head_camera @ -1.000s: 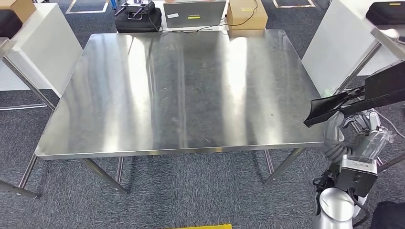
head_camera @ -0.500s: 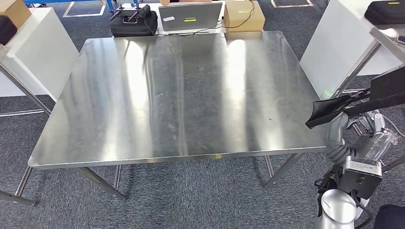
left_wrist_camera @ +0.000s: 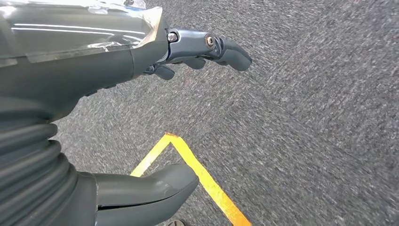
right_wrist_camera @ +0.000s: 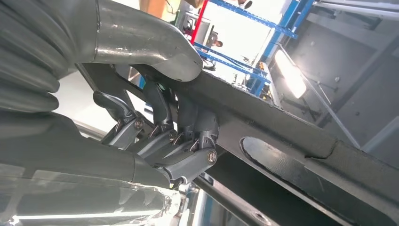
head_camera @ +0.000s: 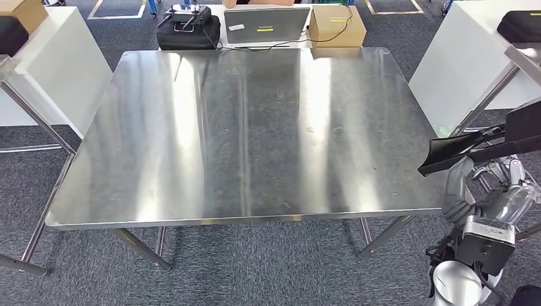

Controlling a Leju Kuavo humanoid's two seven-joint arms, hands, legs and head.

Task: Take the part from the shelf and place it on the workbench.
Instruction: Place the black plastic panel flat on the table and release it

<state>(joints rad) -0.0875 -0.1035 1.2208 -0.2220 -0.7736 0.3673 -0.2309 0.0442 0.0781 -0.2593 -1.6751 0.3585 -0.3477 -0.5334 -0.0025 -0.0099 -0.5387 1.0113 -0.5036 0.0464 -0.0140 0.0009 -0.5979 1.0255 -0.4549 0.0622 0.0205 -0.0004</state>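
Straight ahead of us at 12 o'clock lies one steel workbench (head_camera: 242, 127), its bare top running wide from the near edge to the far edge, with carpet floor (head_camera: 255, 268) open along the near side. Beyond the far edge sit one black case (head_camera: 189, 32), one laptop (head_camera: 266, 25) and one cardboard box (head_camera: 337, 25); a second cardboard box (head_camera: 24, 11) rests on the white stand at 10 o'clock. White panels (head_camera: 469, 60) flank the bench at 9 and 2 o'clock, leaving narrow lanes beside its side edges. At 4 o'clock, just off the bench's right corner and clear of the top, our right hand (head_camera: 494, 185) holds the one black part (head_camera: 485, 143), a long flat piece raised above the hand and reaching toward the bench. From the right wrist, the thumb (right_wrist_camera: 150, 47) presses one face of the part (right_wrist_camera: 291, 141) while the fingers (right_wrist_camera: 188, 141) curl tight against the other, so the grip is closed on it. Our left hand (left_wrist_camera: 141, 108) hangs over grey carpet crossed by one yellow tape corner (left_wrist_camera: 188, 165); its thumb and fingers (left_wrist_camera: 221, 47) stand well apart, holding and touching nothing.
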